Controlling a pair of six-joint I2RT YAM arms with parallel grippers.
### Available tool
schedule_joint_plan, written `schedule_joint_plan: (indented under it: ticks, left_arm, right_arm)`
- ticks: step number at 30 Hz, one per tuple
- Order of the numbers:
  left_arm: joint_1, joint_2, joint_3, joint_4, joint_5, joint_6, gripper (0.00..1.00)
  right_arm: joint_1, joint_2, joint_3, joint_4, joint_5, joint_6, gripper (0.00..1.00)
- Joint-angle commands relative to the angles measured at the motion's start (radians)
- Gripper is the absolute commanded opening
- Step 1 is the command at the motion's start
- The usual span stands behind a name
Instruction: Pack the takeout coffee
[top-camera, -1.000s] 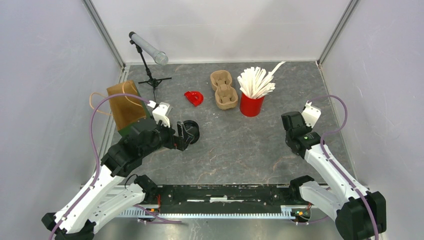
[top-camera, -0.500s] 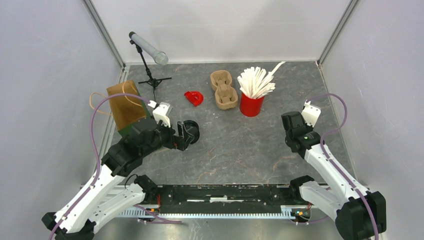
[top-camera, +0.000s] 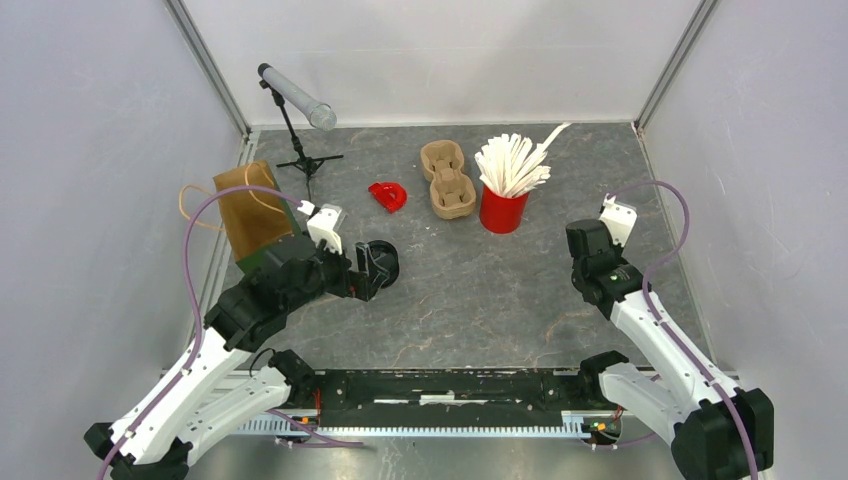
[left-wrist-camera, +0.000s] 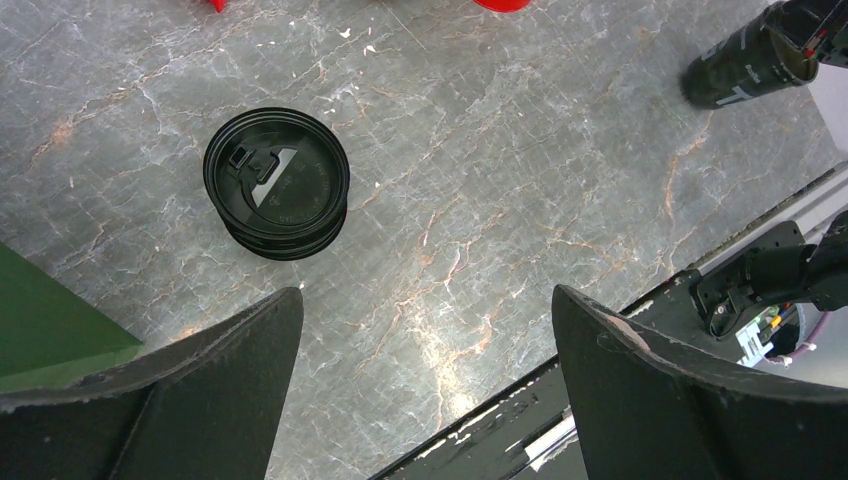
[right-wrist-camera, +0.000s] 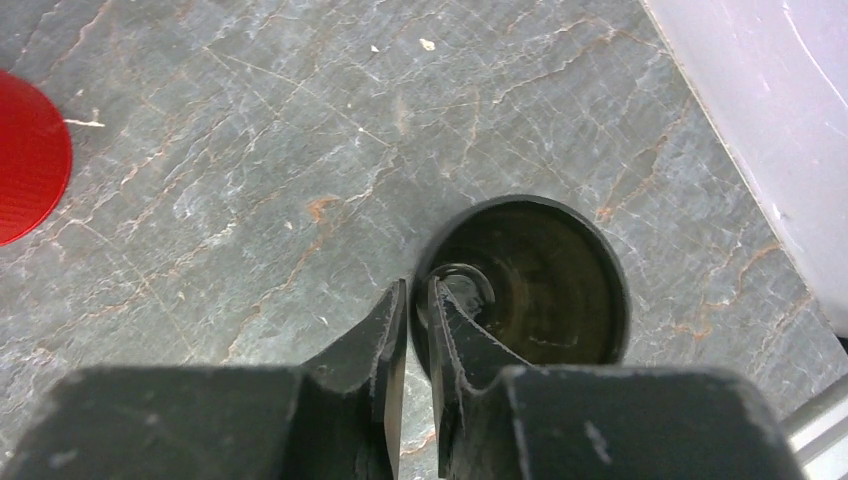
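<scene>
The right pincer (right-wrist-camera: 417, 288) at the black cup (right-wrist-camera: 530, 285), the left pincer (left-wrist-camera: 425, 295) wide apart

The right fingers (right-wrist-camera: 385, 320) stand almost together astride the rim, 1 inside, 1 outside; if they squeeze it I cannot tell. The stack of black lids (left-wrist-camera: 276, 180) lies just beyond the left pincer

One bag (top-camera: 250, 212), one red lid (top-camera: 388, 196), one red cup (top-camera: 503, 211), one black cup (right-wrist-camera: 528, 282), one black lid stack (left-wrist-camera: 277, 183)

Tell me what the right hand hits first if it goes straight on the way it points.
The rim of the cup: the right hand points down at it, seemingly a finger on each side. Depth is unclear, so it may already touch.
</scene>
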Motion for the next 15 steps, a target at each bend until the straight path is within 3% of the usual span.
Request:
schedule_joint_plan:
  ticks: [1, 8, 15]
  left_arm:
    - [-0.005, 0.000, -0.004, 0.012, 0.005, 0.001, 1.00]
    - [-0.005, -0.002, -0.004, 0.012, 0.007, 0.002, 1.00]
    - [-0.005, -0.003, -0.004, 0.012, 0.007, 0.001, 1.00]
  right_arm:
    - [-0.007, -0.003, -0.006, 0.057, -0.047, -0.033, 0.20]
    - [-0.007, -0.003, -0.014, 0.072, -0.069, -0.056, 0.14]
    - [-0.006, -0.004, 0.040, 0.000, -0.046, -0.041, 0.23]
